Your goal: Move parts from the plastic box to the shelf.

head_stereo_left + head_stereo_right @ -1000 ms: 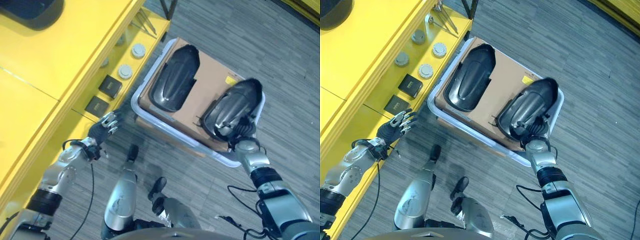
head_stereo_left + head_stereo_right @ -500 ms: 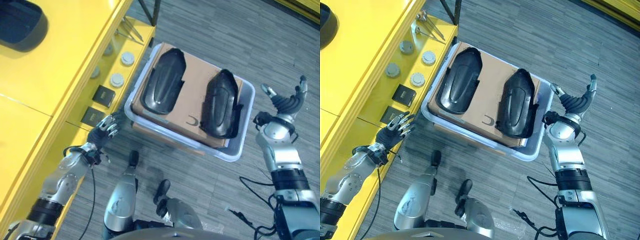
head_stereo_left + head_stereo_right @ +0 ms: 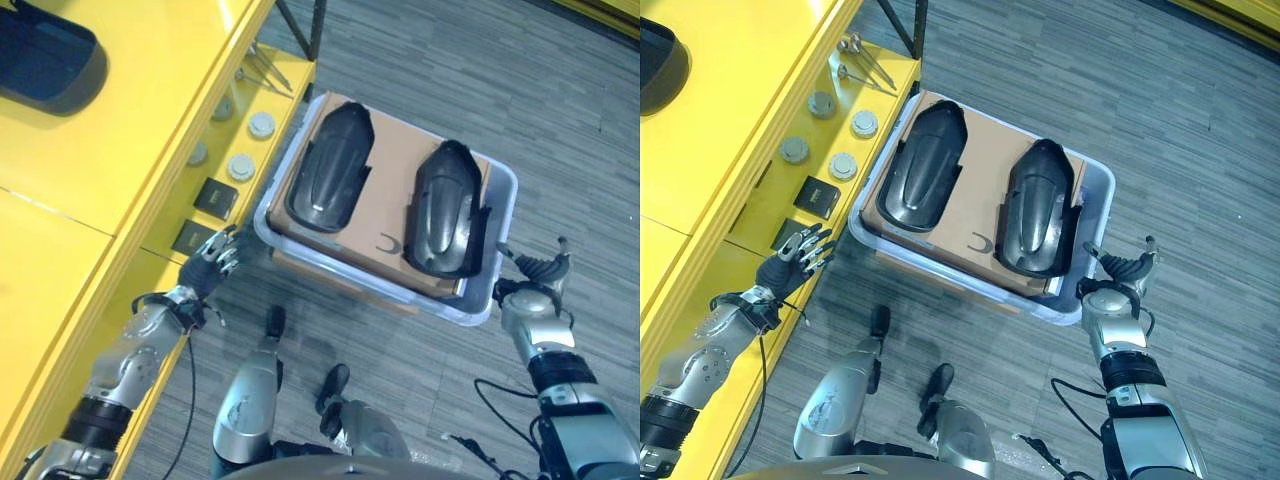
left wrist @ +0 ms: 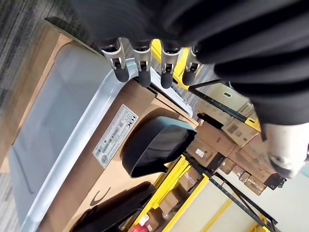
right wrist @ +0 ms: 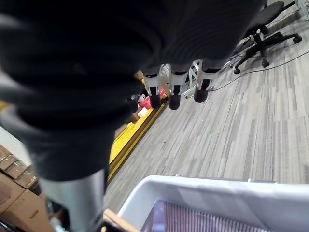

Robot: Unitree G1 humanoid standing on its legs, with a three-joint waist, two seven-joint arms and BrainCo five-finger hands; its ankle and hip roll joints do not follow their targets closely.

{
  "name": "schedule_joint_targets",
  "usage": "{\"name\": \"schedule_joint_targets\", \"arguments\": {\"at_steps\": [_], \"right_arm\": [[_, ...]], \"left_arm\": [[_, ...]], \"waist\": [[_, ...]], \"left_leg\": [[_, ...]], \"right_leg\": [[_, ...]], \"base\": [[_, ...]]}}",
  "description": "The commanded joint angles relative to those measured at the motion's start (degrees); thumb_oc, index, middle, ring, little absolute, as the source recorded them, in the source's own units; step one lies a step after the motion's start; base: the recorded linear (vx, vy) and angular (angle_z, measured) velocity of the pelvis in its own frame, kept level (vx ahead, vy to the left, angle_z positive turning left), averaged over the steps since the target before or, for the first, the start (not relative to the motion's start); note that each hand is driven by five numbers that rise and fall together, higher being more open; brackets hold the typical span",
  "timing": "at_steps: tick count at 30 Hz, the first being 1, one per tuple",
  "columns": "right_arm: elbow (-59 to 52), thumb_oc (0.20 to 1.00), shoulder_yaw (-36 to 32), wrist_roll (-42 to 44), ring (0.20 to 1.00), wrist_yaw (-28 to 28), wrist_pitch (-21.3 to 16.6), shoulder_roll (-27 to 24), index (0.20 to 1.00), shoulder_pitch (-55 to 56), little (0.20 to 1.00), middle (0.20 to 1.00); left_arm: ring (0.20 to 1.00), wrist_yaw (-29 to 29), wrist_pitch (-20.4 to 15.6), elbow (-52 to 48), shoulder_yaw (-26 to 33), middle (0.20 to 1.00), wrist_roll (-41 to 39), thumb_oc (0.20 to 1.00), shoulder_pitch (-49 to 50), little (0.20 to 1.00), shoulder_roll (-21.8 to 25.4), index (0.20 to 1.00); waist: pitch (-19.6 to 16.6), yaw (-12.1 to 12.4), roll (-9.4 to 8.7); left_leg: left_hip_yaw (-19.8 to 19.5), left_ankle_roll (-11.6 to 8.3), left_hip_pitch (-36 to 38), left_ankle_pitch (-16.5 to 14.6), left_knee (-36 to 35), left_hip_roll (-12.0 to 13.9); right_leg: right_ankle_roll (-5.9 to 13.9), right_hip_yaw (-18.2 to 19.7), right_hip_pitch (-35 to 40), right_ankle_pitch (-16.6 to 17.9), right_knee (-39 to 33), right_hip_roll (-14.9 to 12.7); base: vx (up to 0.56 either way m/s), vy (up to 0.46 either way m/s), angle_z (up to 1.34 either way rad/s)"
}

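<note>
Two black parts, the left part (image 3: 331,168) and the right part (image 3: 446,208), lie side by side but apart on a brown cardboard sheet (image 3: 392,180) inside the plastic box (image 3: 505,215). Both parts are elongated and run lengthwise away from the robot. The box stands on the grey floor (image 3: 560,120), its left rim close beside the lower tier of the yellow shelf (image 3: 130,130).

Left hand (image 3: 208,262): fingers straight and released, grasping nothing, held just off the near left corner of the box at the shelf edge. Right hand (image 3: 535,280): fingers extended and spread, grasping nothing, held just outside the near right corner of the box, clear of its rim.

On the lower shelf tier lie round grey discs (image 3: 262,125), two black square pads (image 3: 213,198) and thin metal tools (image 3: 266,70). A dark tray (image 3: 45,62) rests on the shelf top. Open floor extends to the right of the box and beyond it.
</note>
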Motion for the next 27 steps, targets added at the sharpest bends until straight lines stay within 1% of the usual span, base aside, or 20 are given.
{"name": "schedule_joint_targets", "arguments": {"at_steps": [1,9,13,18,19,23,27], "right_arm": [[0.29,1.000,2.97,1.17,1.000,0.50,-2.44,-2.67,1.000,-2.58,1.000,1.000],[3.56,1.000,5.12,1.61,1.000,1.81,-1.63,-2.99,1.000,-5.76,1.000,1.000],[6.21,1.000,5.98,2.03,1.000,2.08,-2.23,-3.00,1.000,-7.24,1.000,1.000],[8.38,1.000,7.19,2.49,1.000,2.87,-1.67,-3.65,1.000,-9.21,1.000,1.000],[9.07,1.000,7.60,2.93,1.000,2.84,-1.76,-3.83,1.000,-9.83,1.000,1.000],[10.15,1.000,8.03,2.37,1.000,3.77,-2.16,-4.68,1.000,-11.40,1.000,1.000],[10.33,1.000,8.48,2.26,1.000,4.04,-1.74,-5.11,1.000,-13.21,1.000,1.000]], "left_arm": [[1.000,-0.96,-2.01,-1.27,0.38,1.000,-1.54,1.000,0.17,1.000,-0.34,1.000],[1.000,-0.97,-2.45,0.12,-0.25,1.000,-2.13,1.000,-1.24,1.000,-0.33,1.000],[1.000,-0.90,-2.65,0.41,-0.76,1.000,-2.23,1.000,-2.02,1.000,-0.29,1.000],[1.000,-0.41,-3.89,1.32,-1.39,1.000,-2.91,1.000,-3.26,1.000,-0.20,1.000],[1.000,-0.08,-4.63,1.55,-1.85,1.000,-3.10,1.000,-3.64,1.000,-0.30,1.000],[1.000,1.01,-5.61,1.49,-1.96,1.000,-3.92,1.000,-4.43,1.000,-0.29,1.000],[1.000,1.38,-6.26,1.86,-2.05,1.000,-4.46,1.000,-5.22,1.000,-0.17,1.000]], "waist": [[-2.78,1.10,-0.78],[-2.11,1.33,-0.28],[-1.38,1.60,0.10],[-0.24,1.50,0.51],[0.33,1.38,0.72],[1.45,1.20,1.18],[2.58,1.07,1.57]], "left_leg": [[0.31,0.62,-1.16,-6.87,6.70,-0.08],[-0.04,0.45,-2.39,-6.76,7.67,-0.33],[-0.27,0.42,-3.17,-7.07,8.52,-0.41],[-0.41,0.40,-4.50,-6.93,9.28,-0.63],[-0.48,0.45,-4.99,-7.00,9.72,-0.71],[-0.61,0.52,-6.89,-7.19,11.28,-1.03],[-0.75,0.59,-8.38,-7.28,12.38,-1.21]], "right_leg": [[3.59,0.70,-5.94,11.49,-3.33,-3.16],[3.47,0.58,-6.82,11.47,-2.88,-3.53],[3.46,0.51,-7.34,11.42,-2.52,-3.64],[3.38,0.51,-8.56,11.37,-1.86,-3.92],[3.35,0.55,-9.16,11.37,-1.43,-4.12],[3.17,0.62,-10.73,11.19,-0.40,-4.38],[3.09,0.65,-12.06,11.11,0.45,-4.62]], "base": [[0.00,0.000,0.00],[0.00,0.003,0.01],[0.00,-0.001,0.03],[-0.01,0.005,0.00],[0.00,0.000,0.00],[-0.01,0.021,0.01],[-0.03,0.023,-0.01]]}}
